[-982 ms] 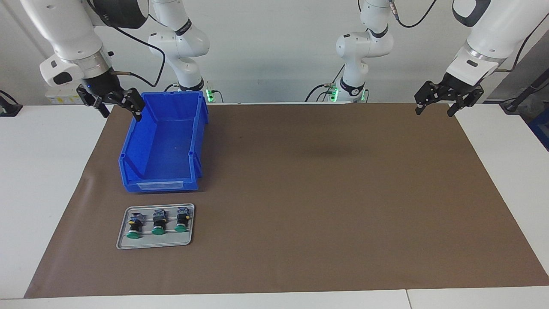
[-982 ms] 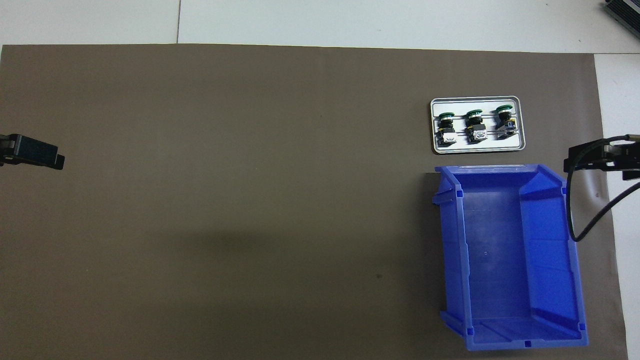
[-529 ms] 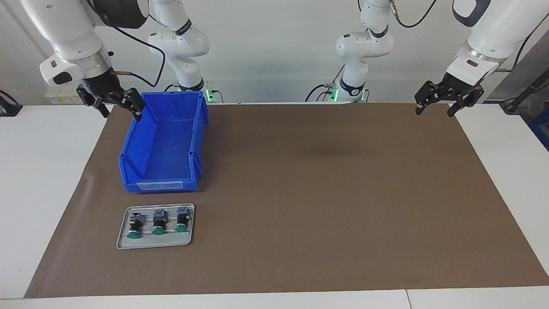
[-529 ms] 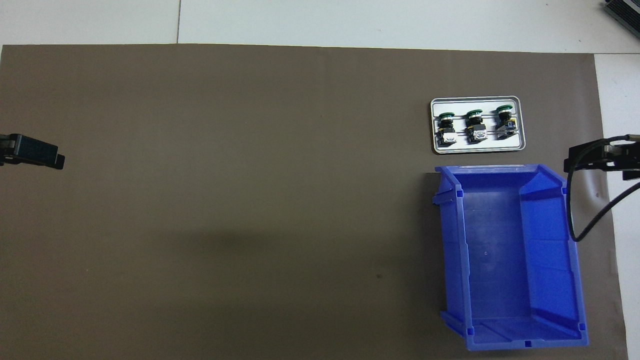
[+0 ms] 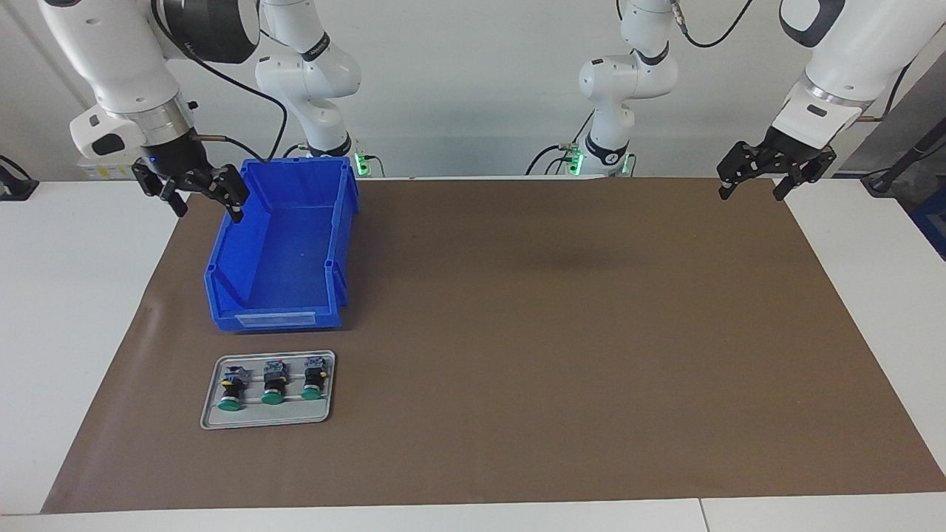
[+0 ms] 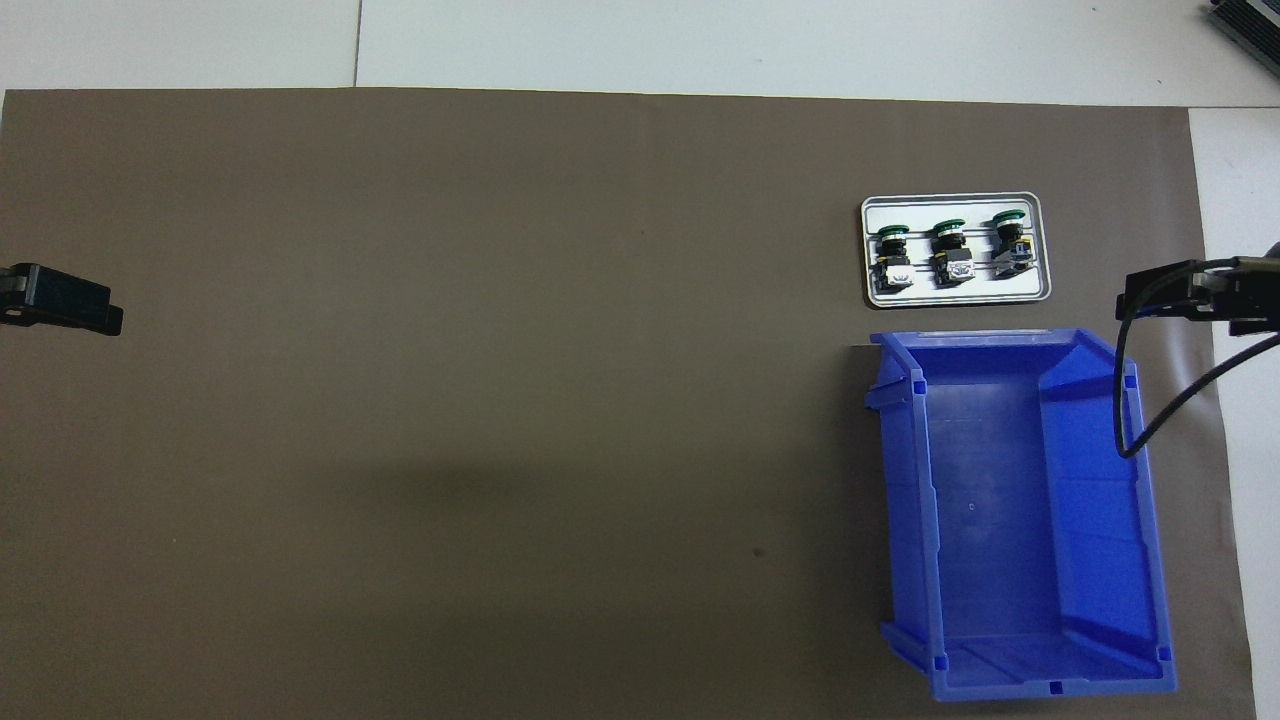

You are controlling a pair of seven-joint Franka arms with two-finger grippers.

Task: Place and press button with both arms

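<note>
Both hands open & empty: right gripper (image 5: 198, 198) by the blue bin (image 5: 284, 247) should move over to the tray and down to one button (image 5: 271, 383), w/ left gripper (image 5: 761, 179) waiting.

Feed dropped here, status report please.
Left gripper and right gripper open, empty, raised. Three buttons lie untouched on tray beside blue bin. Nothing in the way.
</note>
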